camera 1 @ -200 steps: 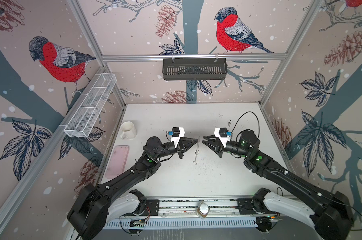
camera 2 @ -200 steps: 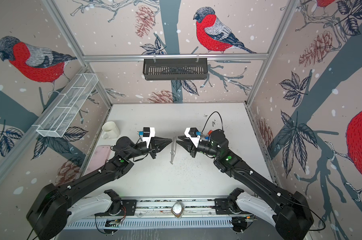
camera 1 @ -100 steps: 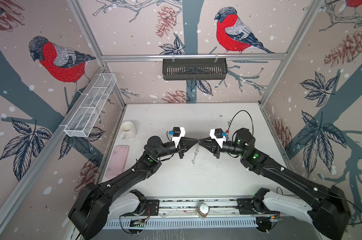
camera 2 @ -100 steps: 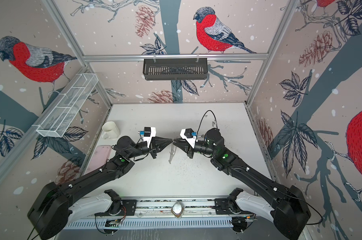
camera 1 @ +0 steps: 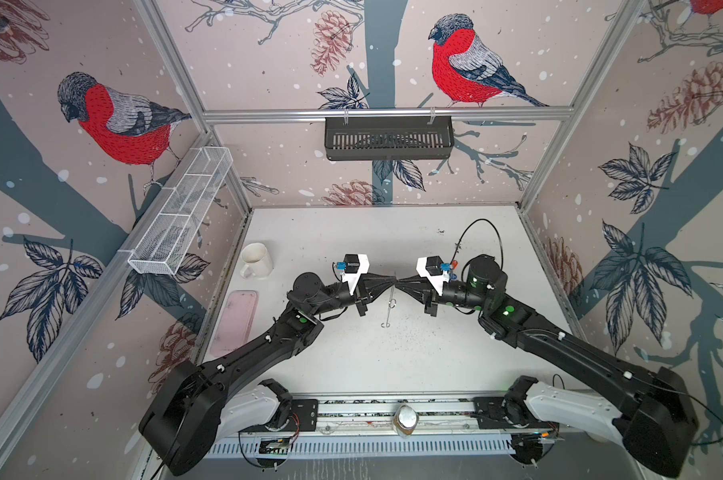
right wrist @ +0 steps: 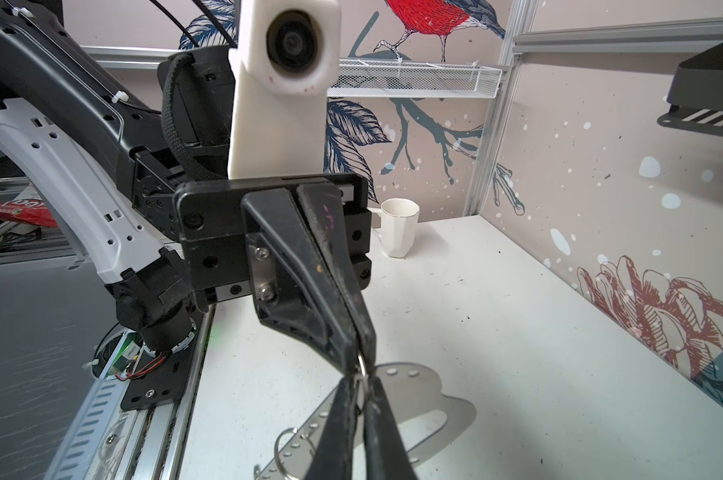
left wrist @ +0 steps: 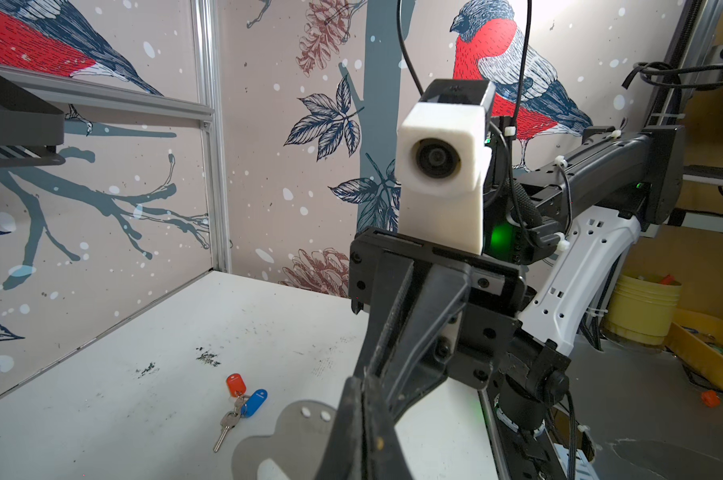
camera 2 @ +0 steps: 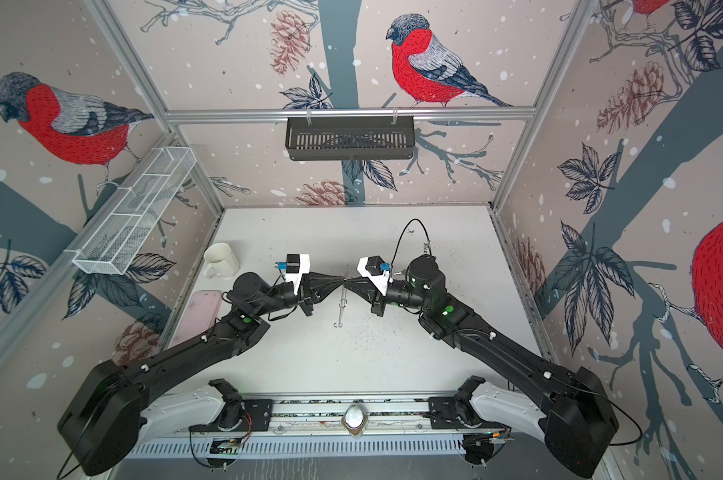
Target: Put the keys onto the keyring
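The keyring [camera 1: 389, 305] is a flat grey holder that hangs on edge in both top views, below the two meeting grippers. It hangs by a silver loop [right wrist: 362, 367]. My left gripper [camera 1: 389, 282] is shut on that loop. Tip to tip with it, my right gripper [camera 1: 399, 283] has closed on the same loop. The right wrist view shows the holder's face [right wrist: 428, 401], with more silver loops [right wrist: 291, 449] along one edge. The keys [left wrist: 238, 405], with a red and a blue tag, lie on the table behind my right gripper.
A white mug [camera 1: 256, 259] and a pink oblong case [camera 1: 235, 324] sit at the table's left side. On the left wall hangs a white wire basket [camera 1: 181, 216]. A black basket [camera 1: 389, 137] hangs on the back rail.
My right gripper has moved left to meet the left gripper's tips and has closed its jaws on the loop. The left arm has stayed still, but the holder has turned a little.
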Controlling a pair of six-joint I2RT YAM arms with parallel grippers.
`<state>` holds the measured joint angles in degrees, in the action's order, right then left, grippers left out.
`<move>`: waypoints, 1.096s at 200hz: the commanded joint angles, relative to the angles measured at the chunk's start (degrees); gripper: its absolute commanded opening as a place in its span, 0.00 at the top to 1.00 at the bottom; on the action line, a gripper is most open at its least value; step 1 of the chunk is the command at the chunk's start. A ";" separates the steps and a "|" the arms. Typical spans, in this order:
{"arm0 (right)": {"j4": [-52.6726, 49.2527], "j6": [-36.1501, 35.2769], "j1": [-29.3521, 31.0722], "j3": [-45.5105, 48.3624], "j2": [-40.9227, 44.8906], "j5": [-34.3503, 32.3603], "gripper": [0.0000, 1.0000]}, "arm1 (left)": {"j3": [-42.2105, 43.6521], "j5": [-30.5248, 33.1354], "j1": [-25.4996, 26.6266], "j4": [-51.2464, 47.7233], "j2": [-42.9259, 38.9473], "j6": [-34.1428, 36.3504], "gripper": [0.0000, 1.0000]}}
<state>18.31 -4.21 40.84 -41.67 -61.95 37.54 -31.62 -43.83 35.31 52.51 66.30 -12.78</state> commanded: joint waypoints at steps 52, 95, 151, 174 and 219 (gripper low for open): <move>1.47 0.30 0.46 -1.04 -0.54 0.32 0.99 | 0.44 -2.18 0.06 6.39 1.73 -3.36 1.00; -2.47 -1.62 0.29 -2.32 -0.83 -1.47 1.00 | -0.26 2.24 -0.05 -1.25 -1.09 0.34 0.78; -7.79 -4.69 0.54 -4.54 -2.75 -4.67 1.00 | -3.92 6.97 -0.11 -16.90 -5.93 6.79 0.65; -15.17 -7.64 1.64 -8.28 -4.63 -10.01 1.00 | -7.07 13.68 -0.08 -28.34 -8.56 10.78 0.66; -28.99 -11.21 2.62 -17.43 -9.17 -18.68 1.00 | -11.62 24.48 0.24 -44.74 -9.78 14.06 0.70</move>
<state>-1.65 -12.25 43.20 -54.83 -69.32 25.08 -41.93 -26.35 35.35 19.27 57.01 -2.11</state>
